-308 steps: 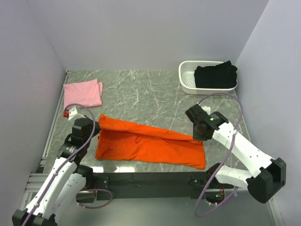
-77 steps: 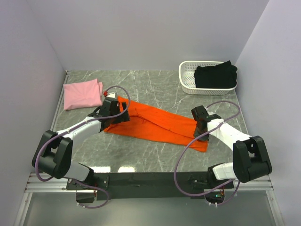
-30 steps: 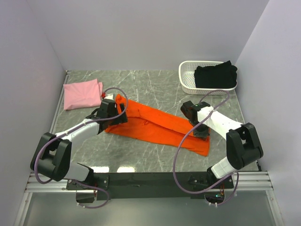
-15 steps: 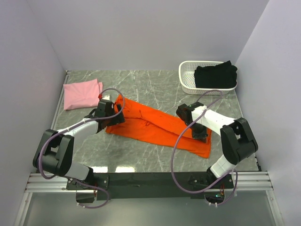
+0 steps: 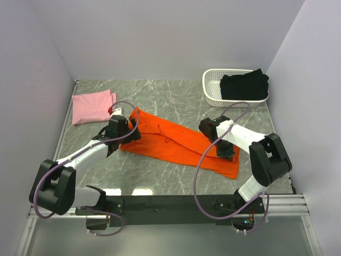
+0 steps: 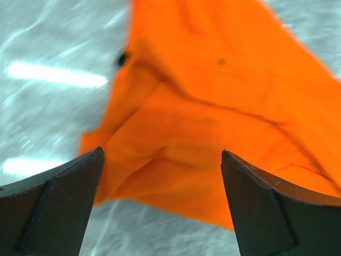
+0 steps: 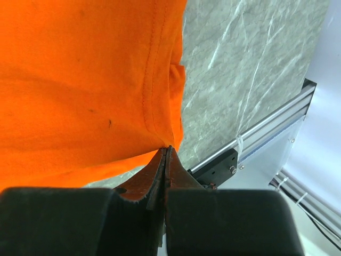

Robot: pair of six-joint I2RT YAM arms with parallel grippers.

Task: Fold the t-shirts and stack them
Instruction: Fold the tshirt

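The orange t-shirt point(image 5: 170, 141) lies folded into a long strip, running diagonally across the table's middle. My left gripper point(image 5: 129, 134) hovers open at its left end; the left wrist view shows the crumpled orange cloth point(image 6: 213, 106) between the wide fingers of the left gripper point(image 6: 161, 154), untouched. My right gripper point(image 5: 227, 154) points down at the strip's right end. In the right wrist view the right gripper point(image 7: 168, 149) is shut, its tips pinching the hem of the orange cloth point(image 7: 80, 80). A folded pink t-shirt point(image 5: 94, 105) lies at the back left. The black t-shirt point(image 5: 244, 85) sits in the basket.
The white slotted basket point(image 5: 210, 88) stands at the back right corner. Walls close in the table on the left, back and right. The metal rail point(image 7: 256, 133) along the near edge shows just beyond the shirt's right end.
My left gripper has drawn back slightly from the shirt's left end, still open. My right wrist has swung left over the strip while its tips stayed at the right end.
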